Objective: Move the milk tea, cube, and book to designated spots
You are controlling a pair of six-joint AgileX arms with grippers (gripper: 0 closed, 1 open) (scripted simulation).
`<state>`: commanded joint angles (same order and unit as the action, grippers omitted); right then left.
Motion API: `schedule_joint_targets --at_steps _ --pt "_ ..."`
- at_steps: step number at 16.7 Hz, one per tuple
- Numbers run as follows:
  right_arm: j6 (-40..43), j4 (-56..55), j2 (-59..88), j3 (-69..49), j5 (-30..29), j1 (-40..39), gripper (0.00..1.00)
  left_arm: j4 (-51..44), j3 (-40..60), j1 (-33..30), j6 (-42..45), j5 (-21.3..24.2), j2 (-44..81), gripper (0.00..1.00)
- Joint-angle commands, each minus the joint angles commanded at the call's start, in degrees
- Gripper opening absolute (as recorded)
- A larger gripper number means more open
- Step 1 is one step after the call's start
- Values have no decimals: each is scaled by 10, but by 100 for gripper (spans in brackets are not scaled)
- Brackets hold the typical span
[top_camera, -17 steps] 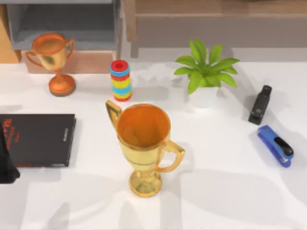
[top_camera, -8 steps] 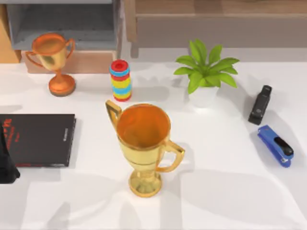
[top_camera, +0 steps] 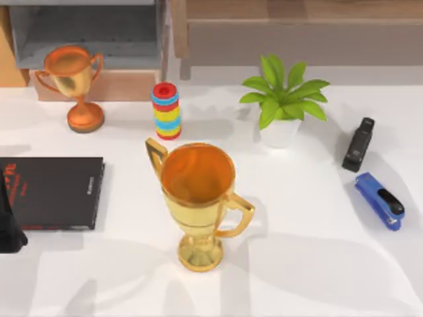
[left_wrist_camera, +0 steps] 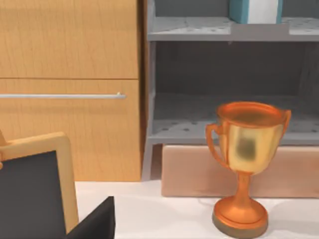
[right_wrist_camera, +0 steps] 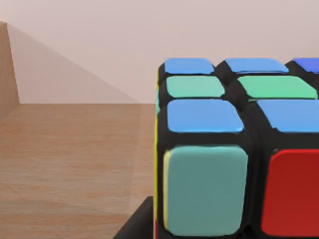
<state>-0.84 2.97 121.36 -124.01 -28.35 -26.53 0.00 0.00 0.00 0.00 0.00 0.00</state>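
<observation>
Black finger tip shows under the cube (right_wrist_camera: 234,149) in the right wrist view, but whether the right gripper grips it I can't tell. Cube sits close over a wooden shelf surface (right_wrist_camera: 70,164), prob. its spot. Left gripper's dark part (top_camera: 9,221) idles at table's left edge by the black book (top_camera: 53,191); fingers can't tell. Teal and white carton stands on the grey shelf (left_wrist_camera: 199,29), 1 item apparently placed.

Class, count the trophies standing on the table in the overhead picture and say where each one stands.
2. A large gold trophy stands near the table's middle front; a smaller orange trophy stands at the back left, before the shelf unit.
</observation>
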Motion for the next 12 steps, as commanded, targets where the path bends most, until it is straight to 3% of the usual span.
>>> schedule_joint_targets --at_steps 9,12 --pt "0 0 0 0 0 0 98 0 0 0 0 0 0 100" --pt "0 0 0 0 0 0 100 0 0 0 0 0 0 100"
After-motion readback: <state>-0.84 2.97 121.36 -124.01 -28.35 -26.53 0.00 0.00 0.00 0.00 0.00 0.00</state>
